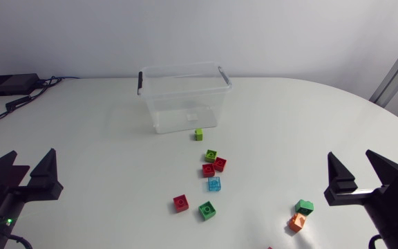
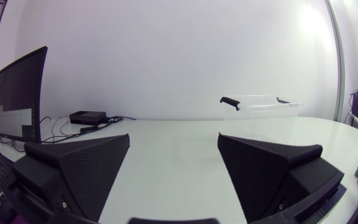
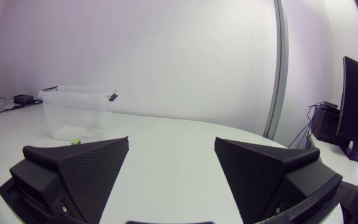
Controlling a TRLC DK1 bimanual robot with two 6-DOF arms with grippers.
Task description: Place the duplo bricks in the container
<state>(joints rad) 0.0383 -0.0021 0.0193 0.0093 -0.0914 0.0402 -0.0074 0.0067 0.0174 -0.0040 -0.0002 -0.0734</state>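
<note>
Container (image 1: 185, 97) near the table's (image 1: 81, 124) far edge, wide room either side. Lime brick (image 1: 199, 134) just beside its front wall; cluster of six bricks (image 1: 209, 170) mid-table; green brick (image 1: 305, 207) beside orange brick (image 1: 296, 222), near right gripper (image 1: 349, 155). Left gripper (image 1: 32, 153) well apart from all. Both spread wide, holding nothing. Lime brick seen from right wrist only, green and orange from left.

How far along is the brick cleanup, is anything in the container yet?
Done: nothing visible; the clear container looks empty. In hand: nothing; the left gripper and right gripper are both open and empty. Left: everything, namely the lime brick beside the container, the brick cluster mid-table, and the green brick and orange brick near the right gripper.
</note>
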